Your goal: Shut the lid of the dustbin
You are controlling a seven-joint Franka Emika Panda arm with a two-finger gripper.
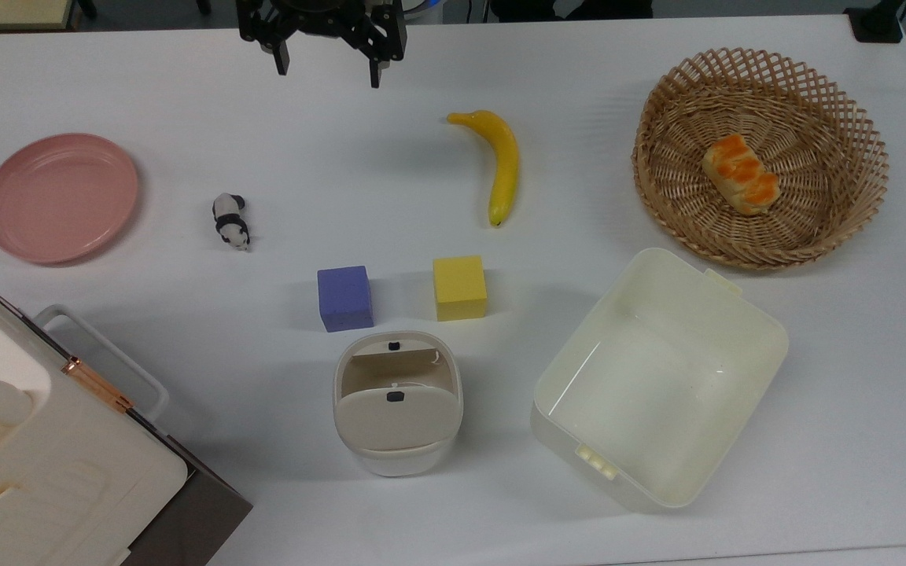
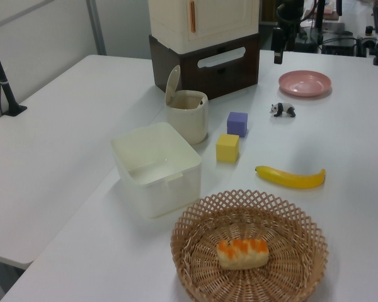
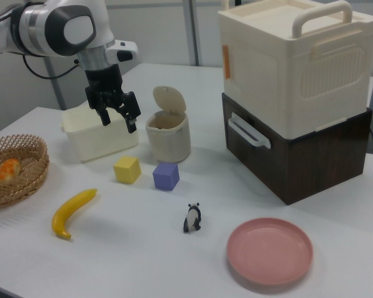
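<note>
A white arm (image 3: 56,25) with rounded glossy shells is seen in the right view, and a big dark grey round cap is set into its joint. A short white block with a dark band is mounted below the joint. The gripper (image 3: 119,115) is done all in black, chunky and angular, and it's ended by two slim black fingers (image 3: 131,120). A black cable is run along behind the arm. In the top view the gripper (image 1: 325,69) is shown as a wide black bracket.
</note>
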